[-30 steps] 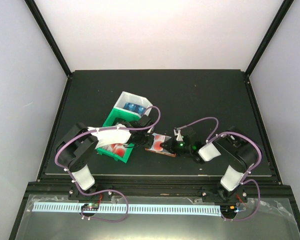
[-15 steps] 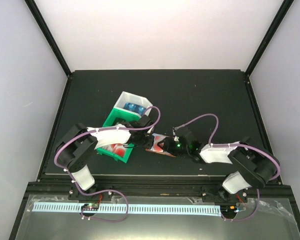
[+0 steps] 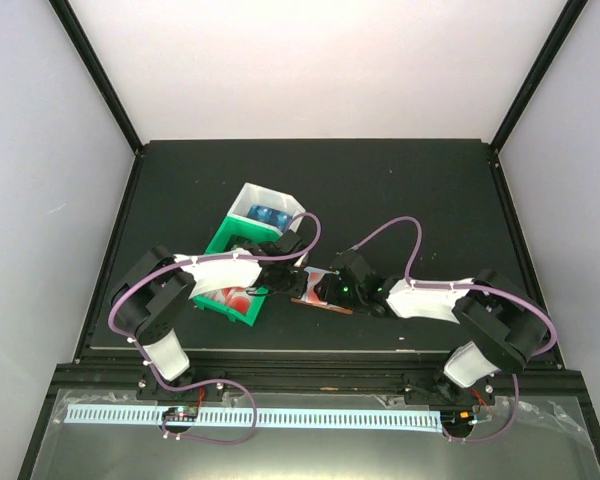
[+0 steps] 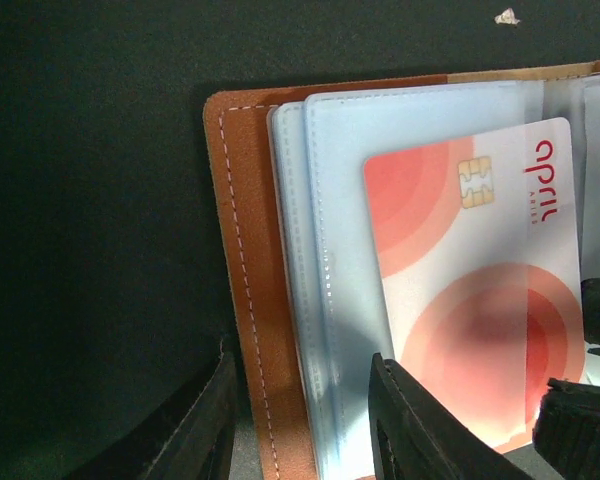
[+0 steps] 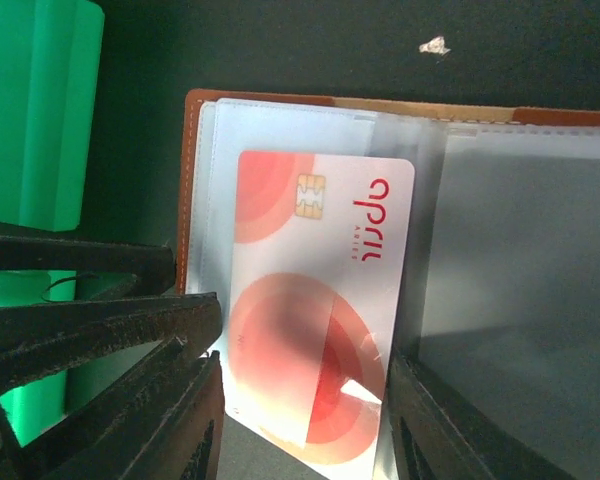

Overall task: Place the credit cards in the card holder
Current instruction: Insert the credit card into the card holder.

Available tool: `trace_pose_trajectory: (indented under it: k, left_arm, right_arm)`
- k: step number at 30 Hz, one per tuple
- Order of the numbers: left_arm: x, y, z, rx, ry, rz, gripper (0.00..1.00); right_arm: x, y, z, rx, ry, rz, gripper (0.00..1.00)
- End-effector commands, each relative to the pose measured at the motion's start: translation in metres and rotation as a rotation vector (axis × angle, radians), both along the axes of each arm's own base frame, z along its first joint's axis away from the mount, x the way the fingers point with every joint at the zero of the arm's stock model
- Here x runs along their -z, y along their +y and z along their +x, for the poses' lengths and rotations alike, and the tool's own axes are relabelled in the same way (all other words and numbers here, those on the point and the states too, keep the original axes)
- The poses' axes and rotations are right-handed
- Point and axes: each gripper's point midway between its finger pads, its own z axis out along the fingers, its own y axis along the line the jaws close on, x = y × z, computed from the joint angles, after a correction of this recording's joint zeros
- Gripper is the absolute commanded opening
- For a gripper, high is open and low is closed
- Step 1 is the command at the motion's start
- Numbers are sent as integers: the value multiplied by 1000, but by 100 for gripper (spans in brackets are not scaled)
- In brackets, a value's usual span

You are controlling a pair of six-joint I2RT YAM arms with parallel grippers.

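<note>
The brown card holder (image 4: 242,250) lies open on the black table, clear pockets up. A red-and-white credit card (image 5: 315,290) sits partly inside a clear pocket, its near end sticking out. My right gripper (image 5: 302,365) is open, one finger on each side of that near end, with a thin gap on both sides. My left gripper (image 4: 302,360) is open astride the holder's left edge, one finger (image 4: 205,425) outside the leather and the other over the sleeves. In the top view the two grippers (image 3: 300,279) (image 3: 332,289) meet over the holder (image 3: 325,305).
A green-and-white tray (image 3: 242,225) stands just left of the holder, with blue cards (image 3: 268,214) in its far compartment and red ones (image 3: 235,298) in the near one. Its green wall (image 5: 40,110) shows beside my left fingers (image 5: 90,335). A white speck (image 4: 506,16) lies beyond the holder.
My right gripper has opened and let go of the red-and-white card, and the right arm has reached further left over the holder. The left arm has stayed put.
</note>
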Motion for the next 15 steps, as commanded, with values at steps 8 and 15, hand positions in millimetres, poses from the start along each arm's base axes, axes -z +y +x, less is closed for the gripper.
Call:
trace_pose_trajectory:
  k: [8, 15]
  left_arm:
    - [-4, -12, -8, 36, 23, -57, 38]
    - [-9, -13, -10, 30, 21, -86, 41]
  right_arm:
    - [-8, 26, -3, -146, -57, 49, 42]
    - [-13, 24, -1, -131, -73, 49, 42]
